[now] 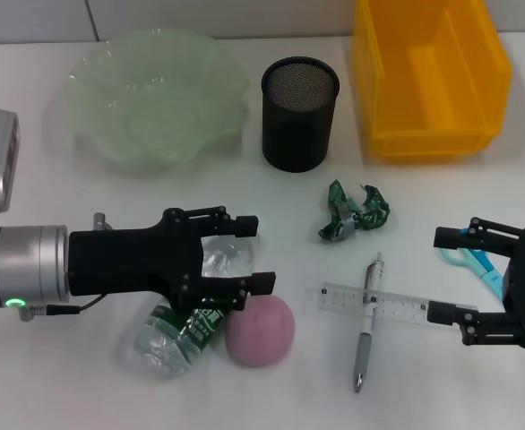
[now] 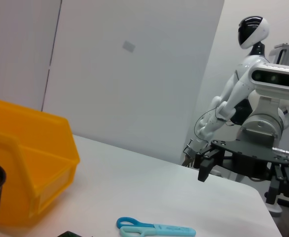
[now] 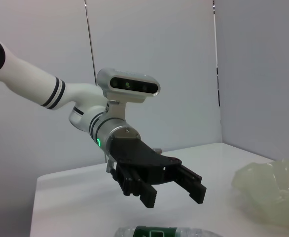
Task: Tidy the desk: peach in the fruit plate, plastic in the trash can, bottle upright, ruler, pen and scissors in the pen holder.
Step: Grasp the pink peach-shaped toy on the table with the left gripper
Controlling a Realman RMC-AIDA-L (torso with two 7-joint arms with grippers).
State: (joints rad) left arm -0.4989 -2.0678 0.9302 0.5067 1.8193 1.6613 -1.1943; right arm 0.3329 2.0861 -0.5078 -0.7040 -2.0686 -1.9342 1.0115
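A white surface (image 1: 110, 394) is seen from above. At the upper left sits a pale green, wavy-edged glass fruit plate (image 1: 155, 96). To its right stands a black mesh pen holder (image 1: 299, 113), and a yellow plastic bin (image 1: 428, 76) fills the upper right.

The left gripper (image 1: 243, 255) reaches in from the left edge at mid-height, its black fingers spread open above a clear plastic bottle with a green label (image 1: 180, 324) lying on its side at the lower left. A round pink peach (image 1: 261, 330) rests touching the bottle's right side, just below the lower finger.

A crumpled green plastic wrapper (image 1: 352, 213) lies at centre. Below it, a clear ruler (image 1: 379, 303) lies flat with a silver pen (image 1: 368, 322) crossing it. The right gripper (image 1: 442, 275) hovers at the right edge, fingers open, one near the ruler's right end. Light blue scissors (image 1: 474, 263) lie partly hidden beneath it.
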